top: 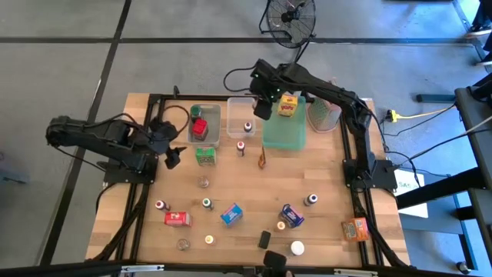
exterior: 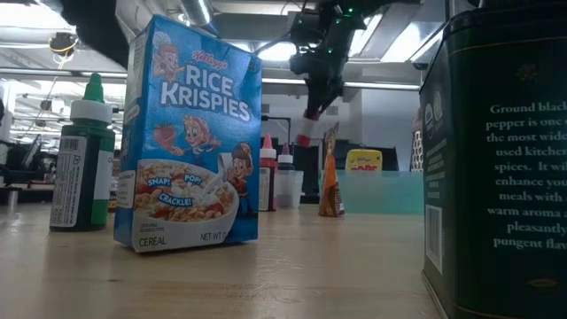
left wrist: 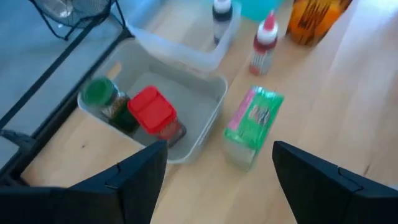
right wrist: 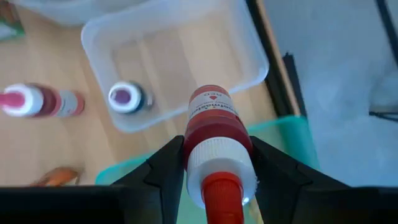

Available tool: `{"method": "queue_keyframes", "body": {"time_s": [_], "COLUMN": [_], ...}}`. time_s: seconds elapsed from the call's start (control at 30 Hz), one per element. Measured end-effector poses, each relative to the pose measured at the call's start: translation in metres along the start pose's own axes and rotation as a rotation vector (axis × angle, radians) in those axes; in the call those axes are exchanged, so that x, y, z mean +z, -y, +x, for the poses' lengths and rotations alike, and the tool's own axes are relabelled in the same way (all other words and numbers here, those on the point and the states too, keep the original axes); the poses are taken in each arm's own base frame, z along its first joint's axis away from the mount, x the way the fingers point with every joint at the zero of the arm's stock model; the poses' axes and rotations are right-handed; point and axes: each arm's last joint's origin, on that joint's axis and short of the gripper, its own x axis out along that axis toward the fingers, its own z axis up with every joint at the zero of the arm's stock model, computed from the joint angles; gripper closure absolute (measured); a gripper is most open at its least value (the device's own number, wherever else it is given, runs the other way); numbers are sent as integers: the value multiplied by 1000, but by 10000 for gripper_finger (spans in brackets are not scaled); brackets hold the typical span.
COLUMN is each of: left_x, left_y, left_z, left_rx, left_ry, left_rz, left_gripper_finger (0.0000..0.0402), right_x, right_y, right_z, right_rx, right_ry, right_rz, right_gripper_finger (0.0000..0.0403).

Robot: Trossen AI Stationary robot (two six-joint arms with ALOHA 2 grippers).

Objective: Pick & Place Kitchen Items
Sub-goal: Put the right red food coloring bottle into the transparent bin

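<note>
The right gripper point(right wrist: 214, 163) is clamped on a small bottle of red liquid point(right wrist: 213, 134) with a white collar and red cap, held above the table near twelve o'clock in the high view. The cap's tip is cut off at the edge of the right wrist view. Below it sits a clear plastic bin point(right wrist: 249, 50) holding one purple-capped bottle point(right wrist: 126, 98); a pink-capped bottle point(right wrist: 34, 102) stands on the wood just outside that bin. The green tray point(top: 283, 132) beside it carries a yellow box point(top: 288, 106).

The left gripper point(left wrist: 214, 165) hangs with its fingers spread wide and nothing between them, at about nine o'clock on the table. Ahead of it, a grey bin point(left wrist: 205, 99) holds a red-lidded jar point(left wrist: 153, 112) and a green-lidded jar point(left wrist: 102, 99), both blurred. A green box point(left wrist: 255, 121) stands just beside that bin.

Other items are scattered well apart over the six o'clock half of the table, most too small to identify; one is probably the blue cereal box point(exterior: 190, 133) that fills the low view.
</note>
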Motion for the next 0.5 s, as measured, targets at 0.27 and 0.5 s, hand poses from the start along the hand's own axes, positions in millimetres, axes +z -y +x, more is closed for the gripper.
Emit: {"method": "queue_keyframes", "body": {"time_s": [0.27, 0.5], "left_x": [-4, 4], "left_y": [5, 10], "left_z": [10, 9], "left_rx": [-27, -94], "left_ry": [4, 79], "left_rz": [-41, -36], "left_gripper_finger": [114, 114], "right_x": [6, 8], "right_y": [-4, -6], "right_z": [0, 8], "right_rx": [29, 37], "right_ry": [62, 58], "right_rz": [-42, -50], "right_gripper_finger": [247, 247]}}
